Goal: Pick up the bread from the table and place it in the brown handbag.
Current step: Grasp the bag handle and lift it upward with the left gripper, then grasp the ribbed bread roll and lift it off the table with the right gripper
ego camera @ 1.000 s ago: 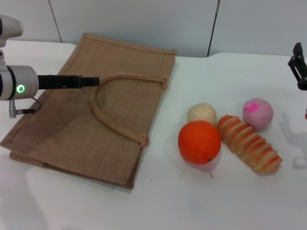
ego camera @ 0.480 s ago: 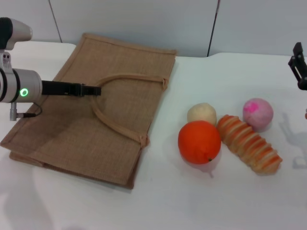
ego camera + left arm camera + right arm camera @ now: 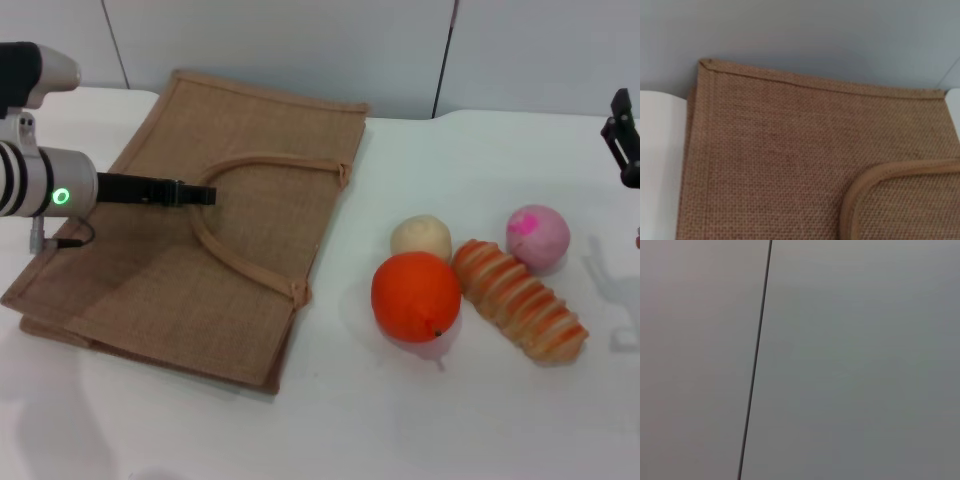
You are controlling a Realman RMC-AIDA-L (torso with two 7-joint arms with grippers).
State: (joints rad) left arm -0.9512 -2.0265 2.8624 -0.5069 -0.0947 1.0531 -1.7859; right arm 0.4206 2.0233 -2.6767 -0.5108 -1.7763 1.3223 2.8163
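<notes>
Bread [image 3: 520,299] lies on the table [image 3: 420,420], robot's right half, long axis running diagonally. Its upper end is just beside or touching the orange fruit [image 3: 416,296] and close to the pink ball [image 3: 538,237]; a cream bun [image 3: 421,238] sits behind the orange. Nothing grips the loaf.

Brown handbag [image 3: 215,230] lies flat on the left half, well apart from the food, one handle [image 3: 235,258] looping across the upper face. In the left wrist view burlap weave [image 3: 790,150] and a curve of handle [image 3: 875,185] show, with some tabletop and grey wall.

Left gripper [image 3: 195,193] hovers low over the bag, tips at the top of the handle loop. Fingers look thin, holding nothing as far as I can judge, but from the head view I cannot tell the gap for sure. Right gripper [image 3: 623,140] sits high at the right edge, away from the bread; its opening cannot be told.

Step in hand, by my reading: get the bag mouth open. Best to catch the handle or top panel only and lift gently so the lower layer stays down, leaving a gap wide enough for the loaf's length.

Surface: plain white tabletop. Behind it, grey wall panels with a dark vertical seam [image 3: 755,360].
</notes>
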